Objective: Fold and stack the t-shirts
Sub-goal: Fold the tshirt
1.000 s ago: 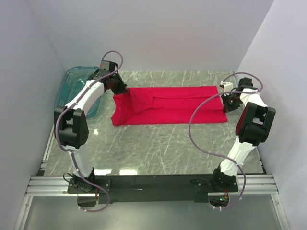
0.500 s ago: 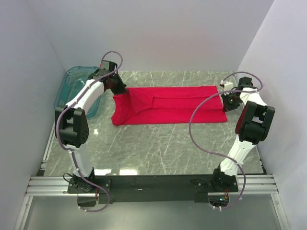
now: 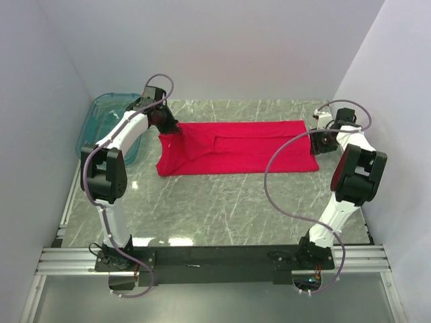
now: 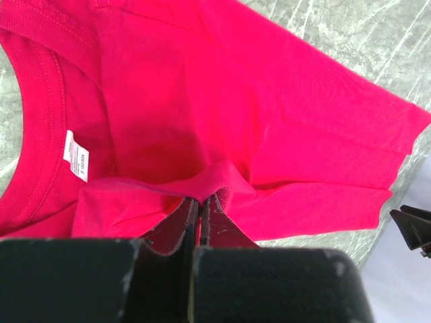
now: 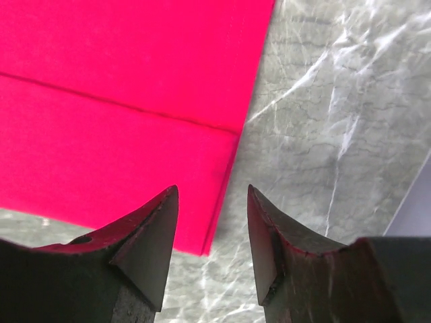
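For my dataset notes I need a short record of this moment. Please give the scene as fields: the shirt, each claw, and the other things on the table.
garment: red t-shirt, lying on the table as a long band, apparently folded lengthwise
neck label: white, showing inside the collar
left claw: shut, pinching a raised fold of cloth near the collar
right claw: open, holding nothing, above the shirt's right edge
container: teal tub, at the far left corner
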